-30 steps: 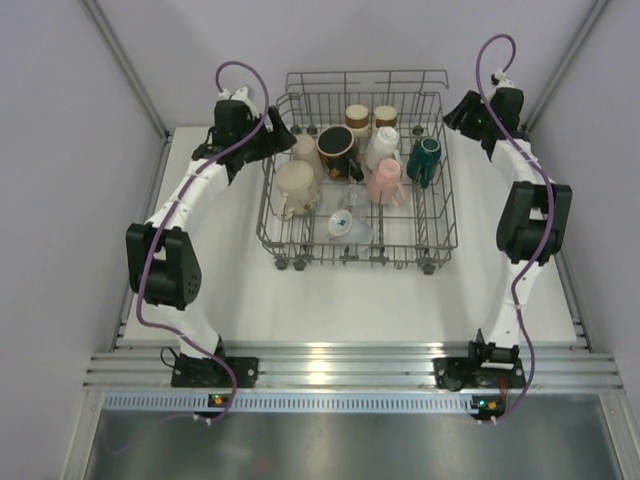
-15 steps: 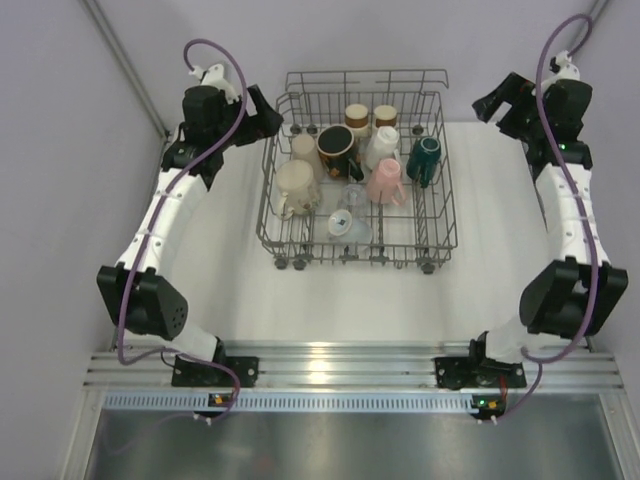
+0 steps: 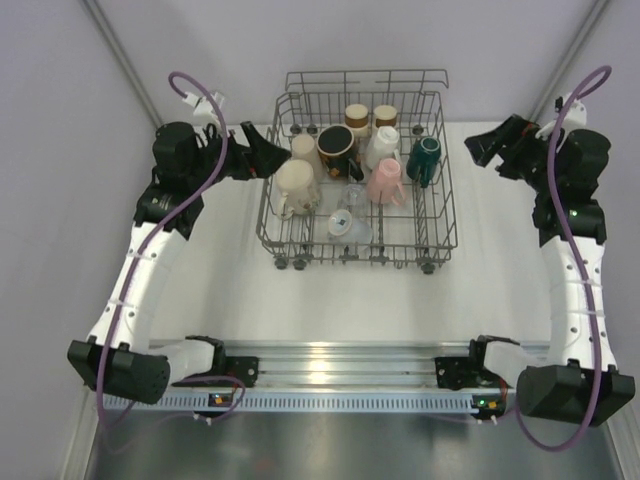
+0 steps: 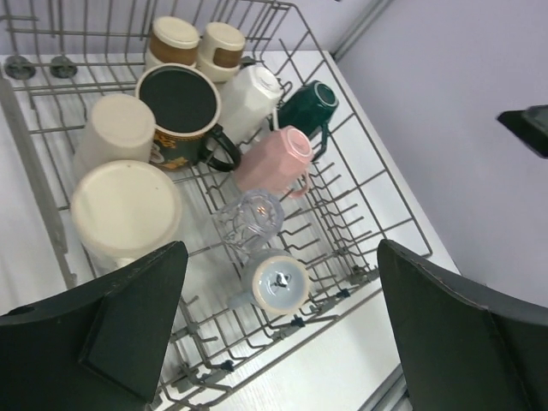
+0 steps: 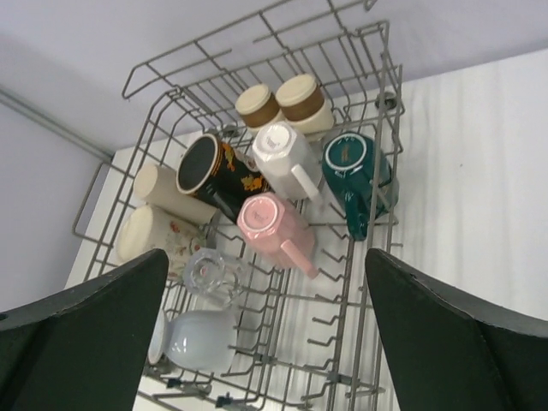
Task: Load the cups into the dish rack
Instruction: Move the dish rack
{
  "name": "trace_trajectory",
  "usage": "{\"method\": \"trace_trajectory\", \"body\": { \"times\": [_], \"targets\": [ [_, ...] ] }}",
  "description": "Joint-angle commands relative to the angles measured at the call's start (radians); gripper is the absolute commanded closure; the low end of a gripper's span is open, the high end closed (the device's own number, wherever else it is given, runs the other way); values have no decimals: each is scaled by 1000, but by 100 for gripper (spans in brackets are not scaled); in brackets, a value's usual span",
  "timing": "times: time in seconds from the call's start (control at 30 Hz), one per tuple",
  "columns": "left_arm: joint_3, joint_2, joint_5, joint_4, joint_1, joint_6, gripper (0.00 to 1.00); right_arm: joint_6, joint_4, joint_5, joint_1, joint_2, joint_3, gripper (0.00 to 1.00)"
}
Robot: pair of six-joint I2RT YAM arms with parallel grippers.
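The grey wire dish rack [image 3: 447, 215] stands mid-table with several cups inside. They include a pink cup [image 3: 385, 182], a dark green one [image 3: 424, 158], a black mug [image 3: 336, 148], a large cream cup [image 3: 296, 185], a white cup [image 3: 381, 143], two brown-banded cups [image 3: 357, 117], a clear glass [image 3: 352, 197] and a pale cup [image 3: 345, 227]. My left gripper [image 3: 268, 152] hovers open just off the rack's left side, holding nothing. My right gripper [image 3: 488, 152] hangs open to the rack's right, also with nothing in it. The left wrist view looks down on the pale cup [image 4: 276, 282] and the pink cup [image 4: 278, 158].
The rack [image 5: 377, 214] has small wheels along its near edge and a raised back rail. White tabletop [image 3: 340, 300] lies between the rack and the arm bases. Grey walls close in on both sides, with metal posts at the back corners.
Both arms have risen beside the rack's far corners, their elbows swinging outward. Both grippers have opened wider. The cups in the rack have not moved.
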Motion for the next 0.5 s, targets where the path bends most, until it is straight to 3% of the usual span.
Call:
{"method": "trace_trajectory", "body": {
  "times": [0.0,0.47],
  "targets": [
    [-67,-64,88,108,-20,-22,2,6,41,-71,29,-33,-61,1],
    [-123,-98,36,108,-79,1,2,-11,43,-77,38,-74,-101,0]
  ]
}}
